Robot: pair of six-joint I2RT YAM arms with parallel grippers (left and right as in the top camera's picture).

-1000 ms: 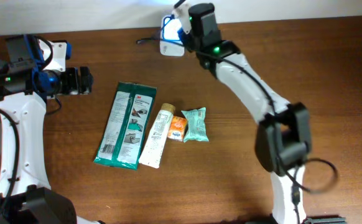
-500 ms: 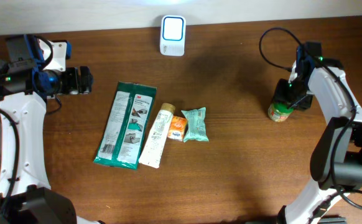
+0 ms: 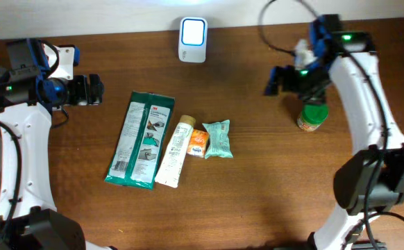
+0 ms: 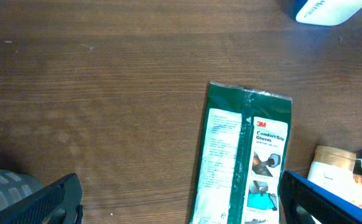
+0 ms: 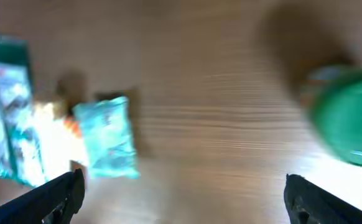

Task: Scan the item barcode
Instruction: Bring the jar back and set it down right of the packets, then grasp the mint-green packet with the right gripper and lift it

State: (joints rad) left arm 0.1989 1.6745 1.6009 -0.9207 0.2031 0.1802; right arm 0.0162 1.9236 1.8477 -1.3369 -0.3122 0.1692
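- Status: no scan in hand right now. Scanner [image 3: 192, 39] sits at top centre of the overhead frame with nothing in front of it.
- Jar [image 3: 312, 117] with green lid stands upright on the table [image 3: 257, 201], right of centre, well apart from the other goods. My guess is it's done and parked, though nothing here proves it.
- Right gripper [image 3: 271, 82] is up and left of the jar, not touching it. Jaws are spread wide, nothing between them.
- Left gripper [image 3: 91, 90] is in the upper left, jaws fully spread, empty, beside the glove pack [image 3: 138, 139] but clear of it.
- Left to do, by my read: glove pack, tube [image 3: 175, 151], orange packet [image 3: 198, 142] and teal pouch [image 3: 217, 139] lie in a row at centre, untouched.
- Right wrist view is blurred. It shows both fingertips at the bottom corners with bare wood between, jar lid at right edge, teal pouch at left. That confirms an empty claw, which the overhead leaves less clear.
- Left wrist view gives readable print on the glove pack, but no barcode that I can make out.
- Only the overhead shows all the goods, the scanner and both arms together.
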